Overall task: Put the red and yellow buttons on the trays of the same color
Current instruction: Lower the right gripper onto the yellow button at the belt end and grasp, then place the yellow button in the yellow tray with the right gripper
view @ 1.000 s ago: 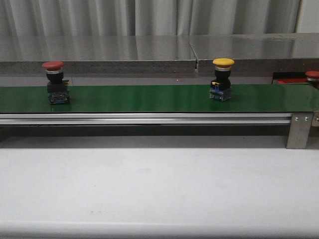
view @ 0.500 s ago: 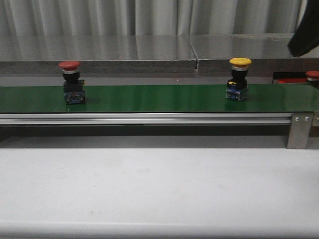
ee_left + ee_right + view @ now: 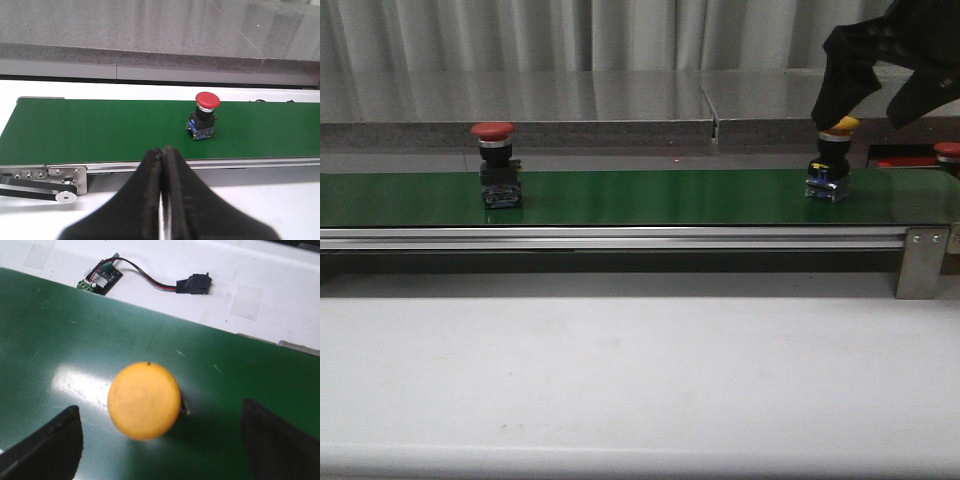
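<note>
Two glossy dome-capped buttons [image 3: 498,165] ride the green belt [image 3: 650,197]; right jaws spread, left jaws pressed together.

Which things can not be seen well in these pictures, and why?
- Yellow button: in the front view the right pincer covers most of its cap; in the right wrist view the cap hides its body.
- Red tray: the front view shows only a strip, cut off by the right edge. No yellow tray appears.
- Another red button: cut off by the same edge.
- Left pincer: absent from the front view.
</note>
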`<state>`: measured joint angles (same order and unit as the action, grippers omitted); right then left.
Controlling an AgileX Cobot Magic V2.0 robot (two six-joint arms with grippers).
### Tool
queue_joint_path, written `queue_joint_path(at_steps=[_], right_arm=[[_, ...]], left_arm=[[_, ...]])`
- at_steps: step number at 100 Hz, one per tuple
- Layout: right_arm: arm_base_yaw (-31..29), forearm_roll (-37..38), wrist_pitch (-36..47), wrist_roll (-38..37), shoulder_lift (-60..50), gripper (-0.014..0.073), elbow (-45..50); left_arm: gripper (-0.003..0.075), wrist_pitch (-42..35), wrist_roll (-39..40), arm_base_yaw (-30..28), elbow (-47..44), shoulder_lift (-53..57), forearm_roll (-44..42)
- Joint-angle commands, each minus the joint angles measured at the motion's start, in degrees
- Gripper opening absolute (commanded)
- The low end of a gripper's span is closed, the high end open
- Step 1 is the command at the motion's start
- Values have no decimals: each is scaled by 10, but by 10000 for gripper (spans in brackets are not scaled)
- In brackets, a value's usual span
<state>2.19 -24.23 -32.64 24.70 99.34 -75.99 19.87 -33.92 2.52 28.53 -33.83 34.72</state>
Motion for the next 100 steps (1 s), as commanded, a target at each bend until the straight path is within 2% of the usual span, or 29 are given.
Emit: queue_joint_path(at_steps=[1, 10, 16, 22, 34, 41, 59, 73, 92, 100], right_arm=[[1, -9, 17, 5, 1, 635, -40], [1, -9, 17, 5, 23, 633, -56], [0, -8, 18, 5, 35, 593, -64], [-2, -8, 17, 5, 45, 505, -69], [-7, -8, 0, 4, 49, 216, -69], [-14, -8, -20, 4, 43, 136, -69], [-40, -7, -66, 4, -3, 133, -69], [-83, -6, -95, 3, -72, 132, -64], [-188, -6, -110, -3, -180, 132, -19], [-252, -6, -113, -3, -217, 132, 20]], left_arm=[[-19, -37, 4, 5, 16, 0, 13], [-19, -37, 4, 5, 16, 0, 13], [-19, -37, 4, 5, 16, 0, 13], [-19, -37, 4, 5, 16, 0, 13], [-19, -37, 4, 5, 16, 0, 13], [-19, -37, 4, 5, 16, 0, 13], [-19, -37, 4, 5, 16, 0, 13], [-19, -37, 4, 5, 16, 0, 13], [-19, -37, 4, 5, 16, 0, 13], [-19, -37, 4, 5, 16, 0, 13]])
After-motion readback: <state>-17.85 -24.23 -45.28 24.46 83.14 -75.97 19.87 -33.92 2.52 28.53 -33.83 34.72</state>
